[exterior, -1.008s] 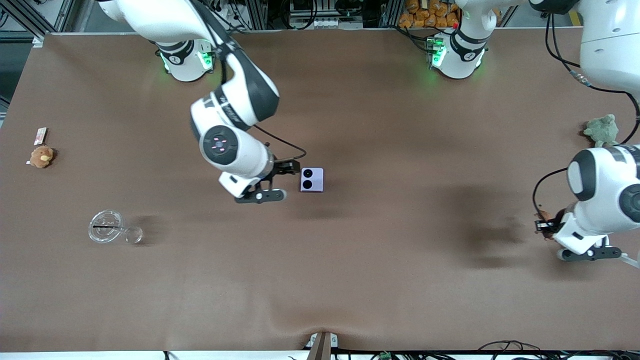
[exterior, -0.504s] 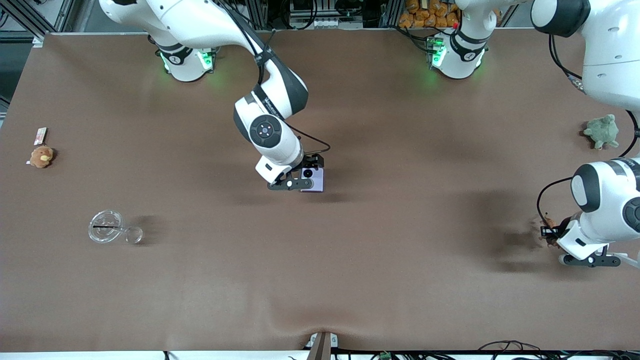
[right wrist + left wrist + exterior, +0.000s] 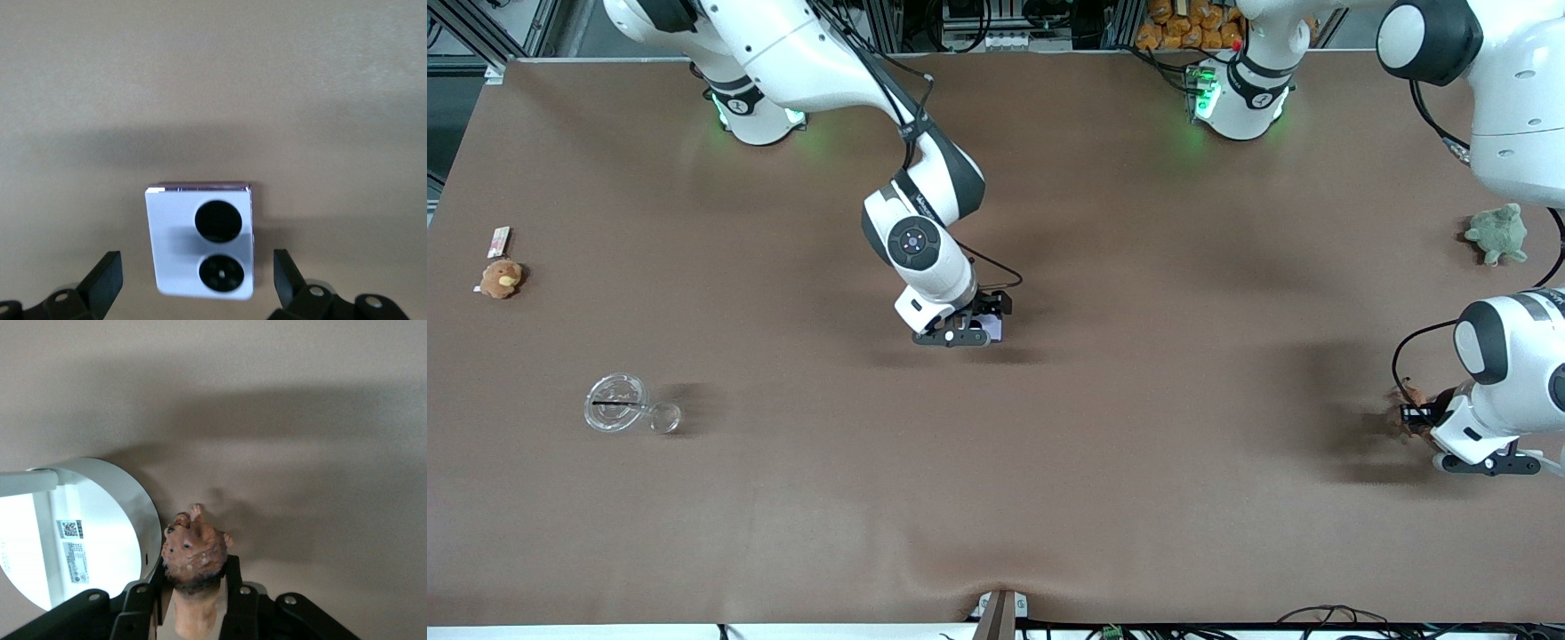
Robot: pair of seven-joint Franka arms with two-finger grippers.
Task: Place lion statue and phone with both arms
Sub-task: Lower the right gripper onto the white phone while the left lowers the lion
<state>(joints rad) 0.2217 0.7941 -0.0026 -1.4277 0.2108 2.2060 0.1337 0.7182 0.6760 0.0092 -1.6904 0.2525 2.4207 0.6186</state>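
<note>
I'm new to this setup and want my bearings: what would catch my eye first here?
Mid-table, the right hand hangs open over the lavender flip phone, fingers spread on either side of it. Toward the left arm's end of the table, the left hand is shut on the reddish-brown lion statue, beside a round white device. A green plush turtle sits farther from the front camera.

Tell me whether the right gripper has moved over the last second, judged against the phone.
Yes. The right gripper has swung toward the left arm's end of the table and now hangs open directly over the phone, which lies flat where it was.
</note>
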